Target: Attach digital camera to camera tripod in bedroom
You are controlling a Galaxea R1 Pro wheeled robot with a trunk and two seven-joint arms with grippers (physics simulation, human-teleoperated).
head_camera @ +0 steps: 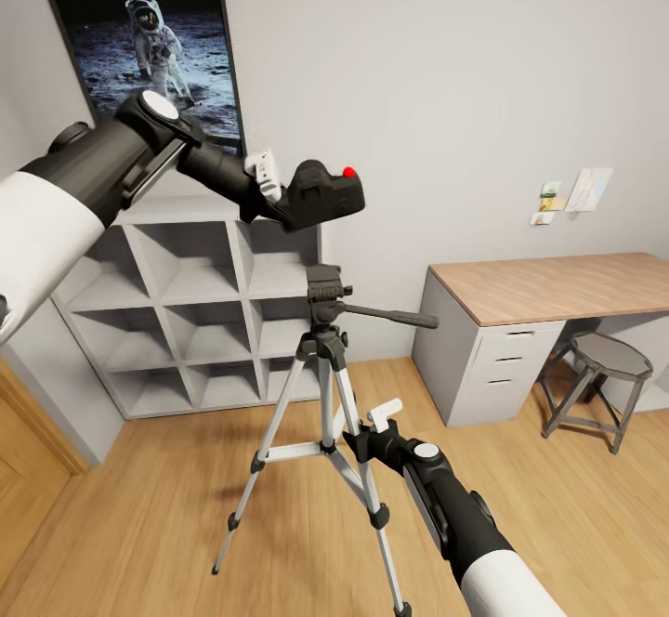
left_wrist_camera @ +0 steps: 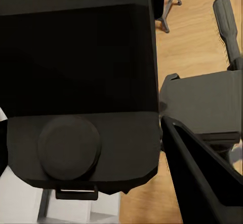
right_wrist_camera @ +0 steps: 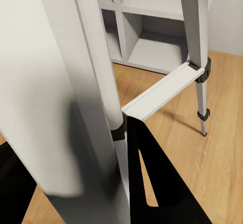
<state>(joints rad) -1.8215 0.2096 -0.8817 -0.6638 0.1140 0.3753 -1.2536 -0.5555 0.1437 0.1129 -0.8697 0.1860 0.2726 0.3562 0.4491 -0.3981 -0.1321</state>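
Tripod leg point(right_wrist_camera: 76, 82): silver, close between the black fingers point(right_wrist_camera: 162, 183).
Behind: white shelf point(right_wrist_camera: 147, 32), wood floor point(right_wrist_camera: 223, 153).

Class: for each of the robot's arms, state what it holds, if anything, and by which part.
The left gripper holds the camera by its rear end, above the tripod head. The right gripper grips a tripod leg, fingers on either side.

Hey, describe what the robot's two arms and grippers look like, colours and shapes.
Both arms have glossy white upper shells, then black cylindrical forearm and wrist sections, each with a round silver-white cap at a joint. The left gripper and right gripper have black bodies with white parts near the fingers; close up, the fingers are flat and black.
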